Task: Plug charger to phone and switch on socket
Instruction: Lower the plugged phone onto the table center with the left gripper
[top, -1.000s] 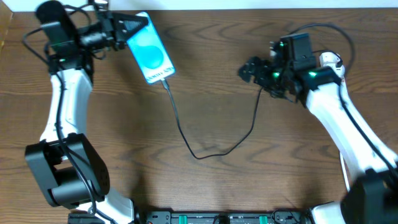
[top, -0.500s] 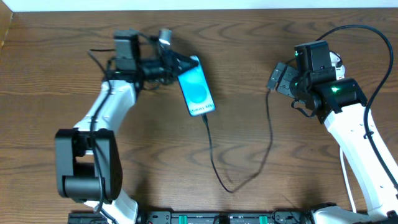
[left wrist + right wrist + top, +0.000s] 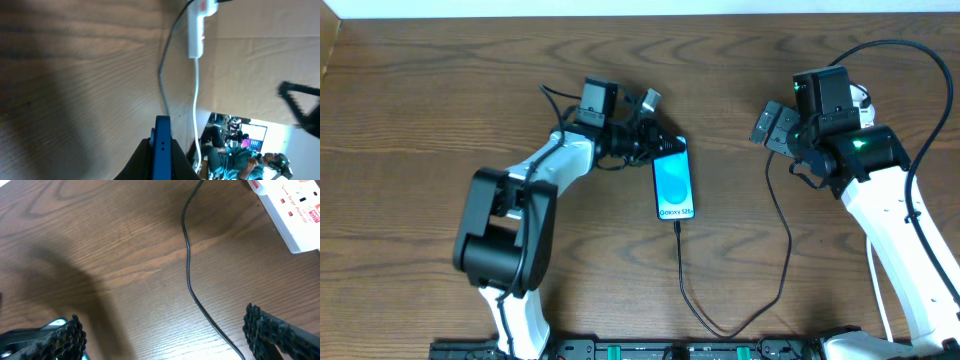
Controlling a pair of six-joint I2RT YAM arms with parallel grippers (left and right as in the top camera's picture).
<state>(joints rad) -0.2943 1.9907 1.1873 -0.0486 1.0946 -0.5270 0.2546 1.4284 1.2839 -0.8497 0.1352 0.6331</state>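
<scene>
Left fingers [image 3: 141, 162] clamped on the phone [image 3: 675, 185] at its far short edge, around mid-desk, slightly toward the far edge; lifted or resting, can't tell. Charger [image 3: 685, 280] looks seated in the phone's near short edge, loops down to the near edge, then runs up the right side. Right fingers [image 3: 62, 340] spread wide, holding nothing, over bare desk [image 3: 125, 245] beside the socket [image 3: 295, 215] near the far right corner.
</scene>
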